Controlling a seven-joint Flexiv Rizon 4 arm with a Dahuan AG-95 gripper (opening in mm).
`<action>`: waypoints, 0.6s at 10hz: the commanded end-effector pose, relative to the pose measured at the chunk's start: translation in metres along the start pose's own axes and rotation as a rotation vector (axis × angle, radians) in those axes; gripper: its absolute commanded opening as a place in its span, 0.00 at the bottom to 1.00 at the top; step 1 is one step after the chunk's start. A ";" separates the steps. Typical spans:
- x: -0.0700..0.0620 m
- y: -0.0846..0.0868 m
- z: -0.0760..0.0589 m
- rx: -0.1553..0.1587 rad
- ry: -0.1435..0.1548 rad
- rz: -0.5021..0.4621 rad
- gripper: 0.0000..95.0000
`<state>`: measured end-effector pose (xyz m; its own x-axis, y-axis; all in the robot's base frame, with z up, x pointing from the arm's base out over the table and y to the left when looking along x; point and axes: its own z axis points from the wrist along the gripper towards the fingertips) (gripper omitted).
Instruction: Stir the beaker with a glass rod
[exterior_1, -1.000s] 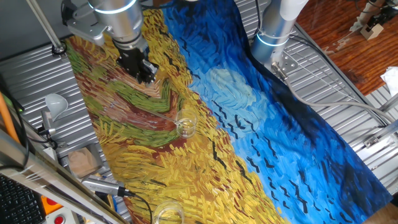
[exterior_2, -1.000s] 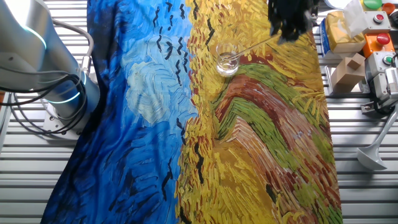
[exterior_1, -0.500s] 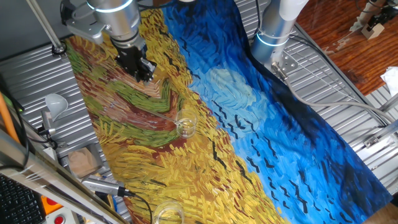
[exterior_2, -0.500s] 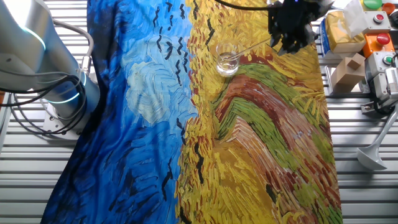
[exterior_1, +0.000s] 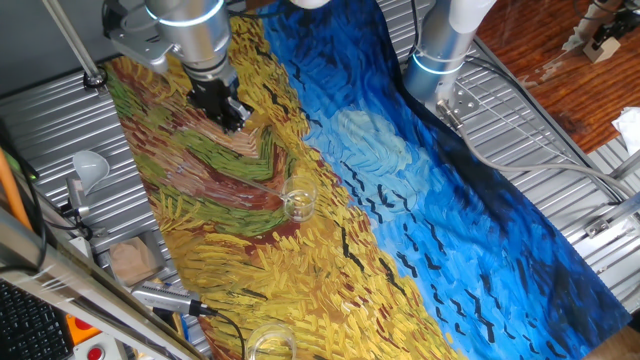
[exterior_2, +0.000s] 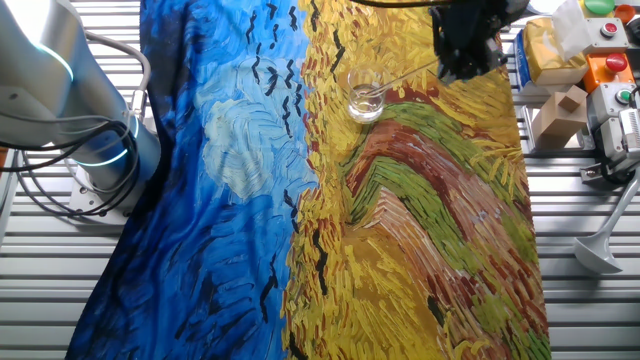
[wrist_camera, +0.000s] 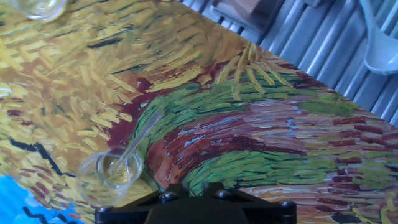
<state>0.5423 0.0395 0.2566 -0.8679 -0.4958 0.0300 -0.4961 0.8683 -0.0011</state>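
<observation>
The beaker (exterior_1: 299, 200) is a small clear glass standing upright on the painted cloth. It also shows in the other fixed view (exterior_2: 366, 97) and at the lower left of the hand view (wrist_camera: 111, 174). The glass rod (exterior_1: 262, 184) is thin and transparent. One end rests inside the beaker and the other leans out over the rim (exterior_2: 405, 74) (wrist_camera: 140, 137). My gripper (exterior_1: 225, 105) (exterior_2: 465, 55) hangs above the cloth, apart from the rod's free end and holding nothing. In the hand view only its black finger bases (wrist_camera: 191, 186) show, with a narrow gap between them.
A wider clear glass vessel (exterior_1: 270, 343) stands near the cloth's edge (wrist_camera: 37, 6). A grey ladle (exterior_1: 88, 165) (exterior_2: 600, 250), wooden blocks (exterior_1: 132, 260) (exterior_2: 560, 110) and a grey metal pole (exterior_1: 70, 45) sit beside the cloth on the ridged table. A second arm's base (exterior_1: 440, 50) stands on the blue side.
My gripper has shifted slightly over the cloth, a little away from the beaker. The beaker and the rod have not moved.
</observation>
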 end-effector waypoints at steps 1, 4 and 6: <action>-0.001 -0.001 0.001 -0.011 -0.007 -0.006 0.00; -0.003 -0.027 0.028 0.001 -0.023 -0.045 0.00; -0.004 -0.042 0.057 0.016 -0.037 -0.073 0.00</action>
<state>0.5636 0.0041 0.1993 -0.8304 -0.5571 -0.0068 -0.5569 0.8304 -0.0164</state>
